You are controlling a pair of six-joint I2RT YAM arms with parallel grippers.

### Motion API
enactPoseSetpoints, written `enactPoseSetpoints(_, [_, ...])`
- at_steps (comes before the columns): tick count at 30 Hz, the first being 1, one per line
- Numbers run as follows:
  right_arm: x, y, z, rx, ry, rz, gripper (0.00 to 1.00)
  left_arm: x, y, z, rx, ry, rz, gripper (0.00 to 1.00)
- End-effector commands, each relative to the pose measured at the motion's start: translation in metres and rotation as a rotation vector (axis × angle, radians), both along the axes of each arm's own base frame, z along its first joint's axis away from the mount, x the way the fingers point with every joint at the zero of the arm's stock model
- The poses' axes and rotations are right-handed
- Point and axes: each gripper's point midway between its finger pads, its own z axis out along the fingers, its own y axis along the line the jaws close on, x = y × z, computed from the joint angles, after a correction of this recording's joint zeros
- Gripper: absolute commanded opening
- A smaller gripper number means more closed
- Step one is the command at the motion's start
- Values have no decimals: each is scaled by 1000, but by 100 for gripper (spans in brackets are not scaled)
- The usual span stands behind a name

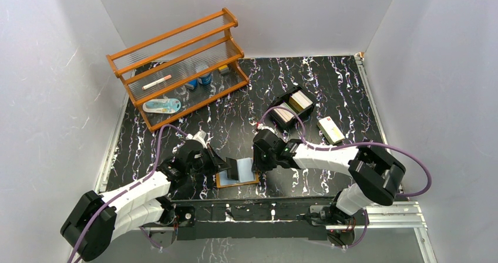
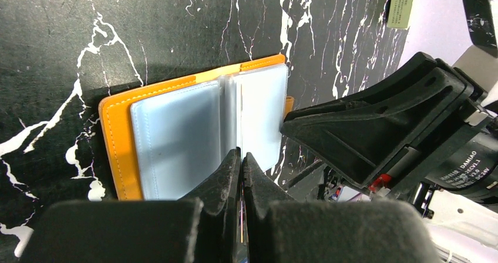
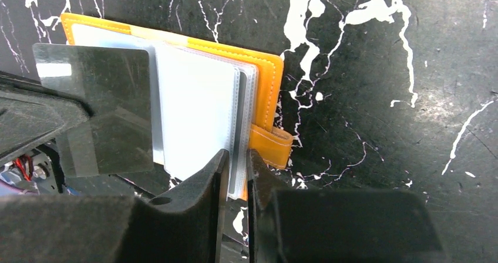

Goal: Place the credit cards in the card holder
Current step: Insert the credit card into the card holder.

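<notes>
Now the left jaws clamp a dark glossy card [image 3: 94,110] over the orange leather card holder [image 3: 267,81]. The right jaws seem pinched on its clear sleeves [image 3: 199,110] — just rightward of the card.

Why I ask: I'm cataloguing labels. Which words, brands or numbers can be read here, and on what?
"DAMIAO": label on the right arm's wrist motor.
"0-24V": same label, lower line; the rest is blurred.
On the cream box: print too small to read.
</notes>
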Motion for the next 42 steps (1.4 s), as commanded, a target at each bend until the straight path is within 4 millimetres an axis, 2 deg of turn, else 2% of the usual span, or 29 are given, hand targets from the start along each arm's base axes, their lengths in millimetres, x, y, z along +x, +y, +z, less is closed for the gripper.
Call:
enactPoseSetpoints(1, [0, -14, -12, -56, -10, -22, 24, 5, 0, 6, -5, -23, 8, 0])
enactPoseSetpoints(7, [-2, -23, -18, -82, -12, -31, 22, 6, 2, 1, -2, -15, 25, 0])
enactPoseSetpoints(21, [-5, -22, -18, -60, -8, -29, 21, 5, 7, -8, 8, -30, 41, 0])
enactPoseSetpoints(42, [-6, -18, -16, -43, -3, -27, 21, 7, -1, -3, -42, -80, 9, 0])
